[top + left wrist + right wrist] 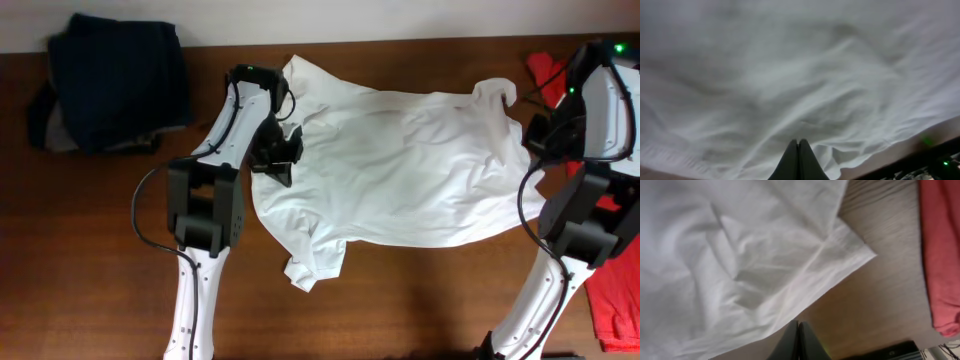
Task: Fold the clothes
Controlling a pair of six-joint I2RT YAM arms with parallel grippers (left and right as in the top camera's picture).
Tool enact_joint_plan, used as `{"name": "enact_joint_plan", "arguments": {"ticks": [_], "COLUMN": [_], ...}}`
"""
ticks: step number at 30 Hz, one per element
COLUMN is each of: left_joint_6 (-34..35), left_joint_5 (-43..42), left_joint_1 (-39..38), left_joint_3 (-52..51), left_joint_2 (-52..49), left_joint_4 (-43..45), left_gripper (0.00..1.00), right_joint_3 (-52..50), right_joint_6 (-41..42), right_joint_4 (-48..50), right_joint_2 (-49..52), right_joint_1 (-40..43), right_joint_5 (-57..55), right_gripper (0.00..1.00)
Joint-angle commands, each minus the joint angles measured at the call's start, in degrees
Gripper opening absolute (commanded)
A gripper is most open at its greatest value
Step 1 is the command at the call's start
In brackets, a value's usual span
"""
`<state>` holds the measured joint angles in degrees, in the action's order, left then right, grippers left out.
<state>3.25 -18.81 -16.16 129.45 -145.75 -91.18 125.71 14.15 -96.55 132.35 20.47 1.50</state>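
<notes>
The white T-shirt [400, 170] lies crumpled and spread across the middle of the brown table [90, 250]; its chest print does not show. My left gripper [282, 165] is at the shirt's left part. In the left wrist view its jaws [798, 142] are shut on the wrinkled white cloth [790, 75], with a thin bit of it between them. My right gripper [533, 150] is at the shirt's right edge. In the right wrist view its jaws [798, 323] are shut and empty over bare wood, right beside the shirt's hem [830, 255].
Dark navy folded garments [115, 75] lie at the back left. A red T-shirt [615, 290] lies along the right edge under the right arm and also shows in the right wrist view [940, 255]. The table's far edge meets a pale wall.
</notes>
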Motion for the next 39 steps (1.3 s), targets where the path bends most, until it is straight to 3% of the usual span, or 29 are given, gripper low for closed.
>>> {"name": "enact_joint_plan", "arguments": {"ticks": [1,2,4,5,6,11,12,15,16,17,18,23,27,30,31,32,33,35,39], "left_joint_6": [2.9,3.0,9.2,10.8,11.1,13.3,13.3,13.2,13.2,13.2,13.2,13.2,13.2,13.2,13.2,13.2,13.2,13.2,12.5], "left_joint_5": [4.3,5.0,14.8,17.0,17.4,20.5,20.5,20.5,20.5,20.5,20.5,20.1,20.1,20.1,20.1,20.1,20.1,20.1,20.1], "left_joint_1": [2.4,3.8,7.1,8.5,10.9,20.0,20.6,20.6,20.6,20.6,20.6,20.5,20.6,20.6,20.6,20.6,20.6,20.6,20.3], "left_joint_3": [-5.5,-6.8,-7.4,-7.4,-7.4,-6.1,-4.9,-2.5,-2.5,-2.5,-2.5,-2.5,-2.5,-2.5,-2.5,-2.5,-2.5,-2.5,0.1], "left_joint_2": [-0.7,-1.4,-1.6,-1.6,-1.6,-1.5,-1.4,-1.4,-1.4,-1.4,-1.4,-1.4,-1.4,-1.4,-1.4,-1.4,-1.4,-1.4,-1.4], "left_joint_4": [1.9,2.0,1.6,1.3,1.1,-1.6,-2.6,-3.6,-3.6,-3.6,-3.5,-3.5,-3.8,-3.8,-3.8,-3.8,-3.8,-3.8,-5.6], "left_gripper": [0.01,0.01,0.01,0.01,0.01,0.01,0.01,0.01,0.01,0.01,0.01,0.01,0.01,0.01,0.01,0.01,0.01,0.01,0.01], "right_joint_3": [-1.4,-1.4,-1.4,-1.4,-1.4,-1.4,-1.7,-4.2,-5.6,-7.9,-10.2,-22.8,-26.9,-28.7,-28.8,-28.8,-28.8,-27.9,-15.0], "right_joint_6": [-0.4,-0.4,-1.6,-2.8,-3.0,-3.3,-3.3,-3.2,-3.3,-4.1,-6.6,-7.7,-7.7,-6.2,-6.2,-6.1,-5.3,-4.0,-1.6], "right_joint_4": [-0.2,-0.3,-0.4,-0.4,-0.4,-0.1,-0.3,0.0,0.1,0.3,1.0,11.2,17.4,20.4,20.6,21.0,21.7,22.5,16.0], "right_joint_2": [-1.1,-1.1,-1.1,-1.1,-1.1,-1.0,-0.9,-0.9,-0.9,-0.9,-0.9,-0.9,-0.8,-0.8,-0.8,-0.8,-0.8,-0.9,-0.9], "right_joint_1": [-2.4,-3.0,-4.2,-4.7,-5.1,-5.1,-5.1,-3.7,-2.8,-2.0,-1.7,-4.8,-5.1,-5.1,-5.1,-5.1,-5.0,-4.9,-0.9], "right_joint_5": [1.3,1.4,1.4,1.5,1.3,1.3,1.0,1.1,1.8,4.7,8.9,13.1,13.0,10.0,10.0,10.0,9.8,7.4,-0.9], "right_gripper": [0.05,0.07,0.25,0.43,0.53,0.80,0.80,0.75,0.67,0.53,0.49,0.53,0.43,0.41,0.35,0.12,0.04,0.04,0.04]}}
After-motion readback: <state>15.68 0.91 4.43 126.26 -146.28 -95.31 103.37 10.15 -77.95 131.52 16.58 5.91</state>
